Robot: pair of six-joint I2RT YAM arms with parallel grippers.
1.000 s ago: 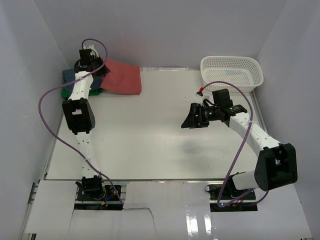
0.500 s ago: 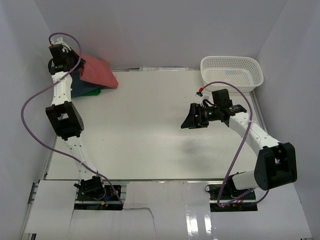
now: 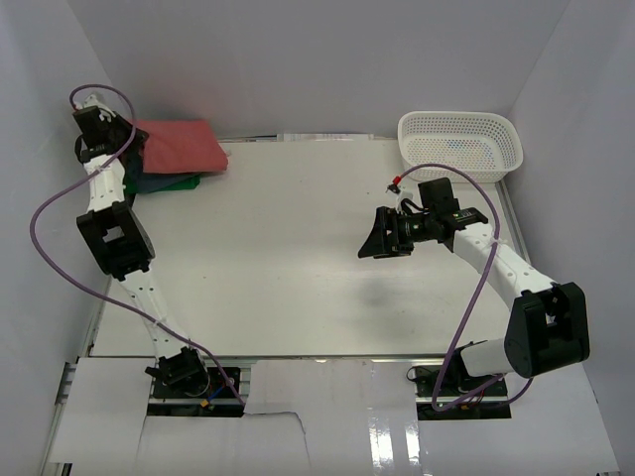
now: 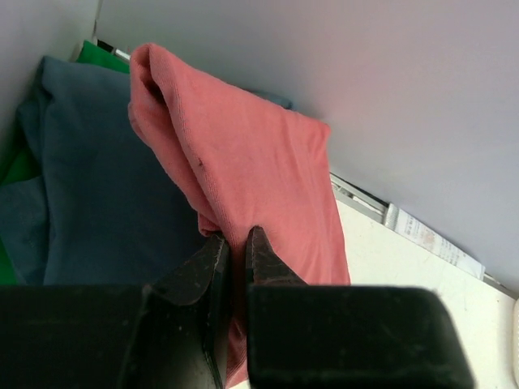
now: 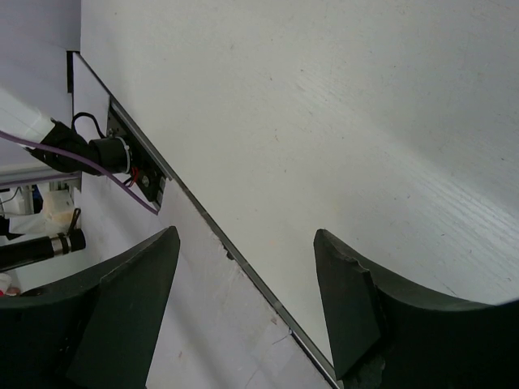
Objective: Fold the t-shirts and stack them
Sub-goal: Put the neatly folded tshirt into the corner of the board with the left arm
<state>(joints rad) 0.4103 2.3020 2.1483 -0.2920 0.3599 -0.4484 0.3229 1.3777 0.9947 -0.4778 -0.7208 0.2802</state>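
Observation:
A folded coral-red t-shirt [image 3: 181, 146] lies at the far left corner of the table, over a slate-blue t-shirt [image 3: 149, 183] and a bright green t-shirt [image 3: 184, 181]. My left gripper [image 3: 127, 149] is shut on the coral-red shirt's edge. In the left wrist view the gripper [image 4: 233, 239] pinches the coral-red cloth [image 4: 251, 170], with the slate-blue shirt [image 4: 97, 186] below and a green strip [image 4: 101, 55] behind. My right gripper [image 3: 375, 238] is open and empty above the table's right middle; in the right wrist view [image 5: 247, 259] only bare table shows between its fingers.
A white plastic mesh basket [image 3: 461, 145] stands at the far right corner. White walls close the left, back and right sides. The table's front edge [image 5: 203, 219] runs diagonally through the right wrist view.
My left gripper has carried the coral-red shirt leftward, still over the blue and green shirts in the corner. The right arm has not moved.

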